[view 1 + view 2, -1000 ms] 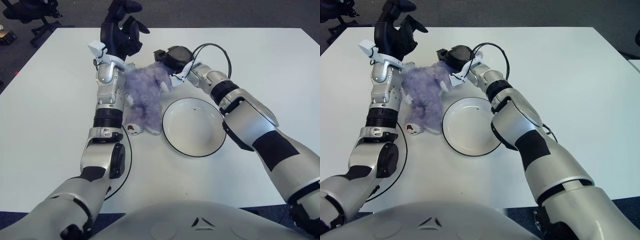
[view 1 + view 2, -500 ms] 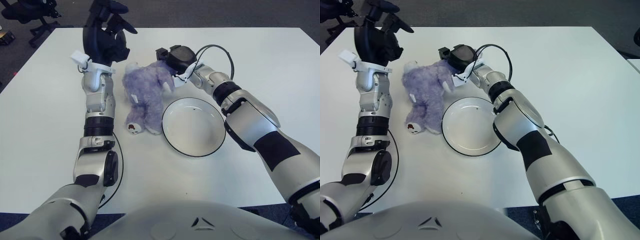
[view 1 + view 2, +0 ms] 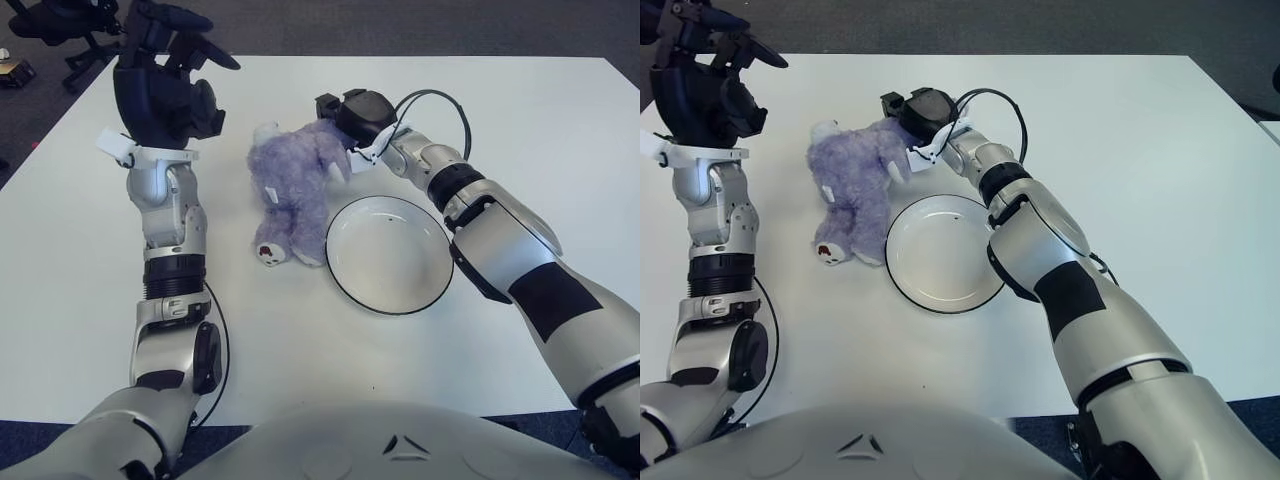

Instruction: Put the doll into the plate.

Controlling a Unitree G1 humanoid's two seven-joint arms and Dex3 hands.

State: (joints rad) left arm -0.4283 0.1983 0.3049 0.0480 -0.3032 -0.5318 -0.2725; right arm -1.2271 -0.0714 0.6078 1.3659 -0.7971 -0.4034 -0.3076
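Note:
A fluffy purple doll (image 3: 294, 186) lies on the white table, its feet toward me, just left of the plate (image 3: 386, 258) and touching its rim. The plate is white with a dark rim and holds nothing. My right hand (image 3: 356, 114) is pressed into the doll's upper right side, its fingers closed on the fur there. My left hand (image 3: 163, 78) is raised well left of the doll, fingers spread, holding nothing, with a gap of bare table between it and the doll.
The white table (image 3: 540, 130) stretches wide to the right and left. A black cable (image 3: 446, 101) loops over my right wrist. An office chair (image 3: 60, 22) stands on the floor beyond the table's far left corner.
My left hand has drawn away from the doll to the left. The doll has settled slightly and its head shows now. My right hand has stayed at the doll.

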